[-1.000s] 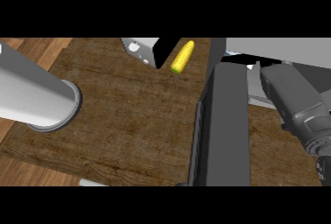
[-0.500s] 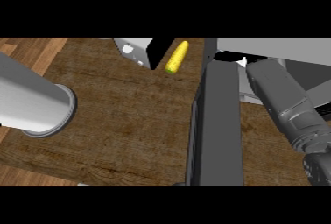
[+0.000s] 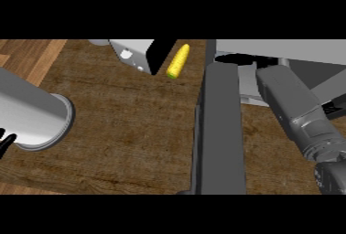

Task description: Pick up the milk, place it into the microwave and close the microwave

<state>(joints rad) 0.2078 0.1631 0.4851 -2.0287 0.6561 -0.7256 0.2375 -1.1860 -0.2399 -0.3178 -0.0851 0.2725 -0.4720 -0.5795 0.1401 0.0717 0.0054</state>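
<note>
1. Milk: you cannot see it anywhere in the head view, so its place cannot be told.
2. You are looking at a brown wooden tabletop [image 3: 121, 119] that fills most of the view.
3. The microwave's dark door [image 3: 219, 137] stands open, seen edge-on as a long grey slab running from the top to the lower edge; the pale grey microwave body [image 3: 283, 48] lies beyond it at upper right.
4. Your right forearm [image 3: 297, 114] reaches up beside the door toward the microwave; its hand is hidden, so you cannot tell its state.
5. A large pale cylindrical object stands at the left edge. Only dark fingertips of the left hand [image 3: 5, 140] show; clenched or released, you cannot tell.
6. A yellow corn cob [image 3: 178, 61] lies near the top, just beside a grey box-like object [image 3: 138, 52].
</note>
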